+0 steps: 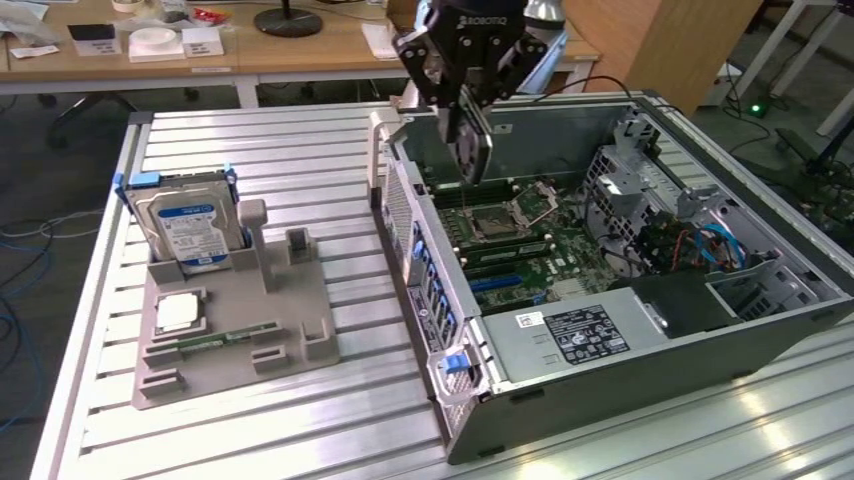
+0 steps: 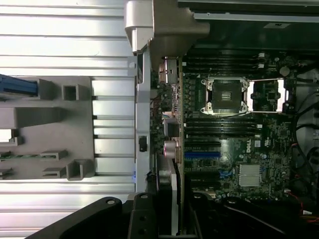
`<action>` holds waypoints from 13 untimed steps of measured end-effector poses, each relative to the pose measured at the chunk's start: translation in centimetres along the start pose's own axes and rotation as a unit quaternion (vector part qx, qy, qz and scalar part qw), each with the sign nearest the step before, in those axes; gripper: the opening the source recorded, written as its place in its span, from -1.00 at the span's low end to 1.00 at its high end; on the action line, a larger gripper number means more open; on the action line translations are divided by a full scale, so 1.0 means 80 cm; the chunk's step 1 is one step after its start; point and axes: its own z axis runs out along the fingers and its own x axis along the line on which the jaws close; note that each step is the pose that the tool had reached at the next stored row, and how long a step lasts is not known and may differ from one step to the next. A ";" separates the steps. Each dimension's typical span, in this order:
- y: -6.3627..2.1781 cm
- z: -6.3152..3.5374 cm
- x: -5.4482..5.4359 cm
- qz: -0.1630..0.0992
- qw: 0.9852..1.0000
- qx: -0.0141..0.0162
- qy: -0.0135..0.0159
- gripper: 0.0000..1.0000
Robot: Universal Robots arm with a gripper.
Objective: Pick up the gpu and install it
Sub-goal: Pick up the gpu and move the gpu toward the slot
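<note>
Currently, the gpu [image 1: 474, 150] hangs upright, clamped between the fingers of the end effector [image 1: 470, 100] directly above it. It is above the open computer case [image 1: 747, 330], just beside the rear wall and above the motherboard [image 1: 534, 255]. The case rests on the slatted worktop [image 1: 307, 150].

The gripper [image 1: 470, 112] is matte black, with a blocky body that narrows toward its working end. White ROBOTIQ lettering [image 1: 483, 20] runs across its face and reads upright in the exterior view. Beside the body is a rounded silver-grey wrist section [image 1: 541, 10]. Two slim black fingers [image 2: 142, 219] join the body through hinged link bars [image 2: 94, 219] with rounded ends. The wrist view shows small round pivot holes [image 2: 110, 201] in those bars.
</note>
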 end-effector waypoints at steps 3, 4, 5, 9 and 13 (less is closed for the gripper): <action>0.000 0.000 -0.016 0.000 1.000 0.000 0.000 -0.44; 0.000 0.000 -0.021 0.000 1.000 0.000 0.000 -0.44; 0.000 0.000 -0.027 0.000 1.000 0.000 0.000 -0.44; 0.000 0.001 -0.048 0.000 1.000 0.000 0.000 -0.44; 0.001 0.001 -0.070 0.000 1.000 0.000 0.000 -0.44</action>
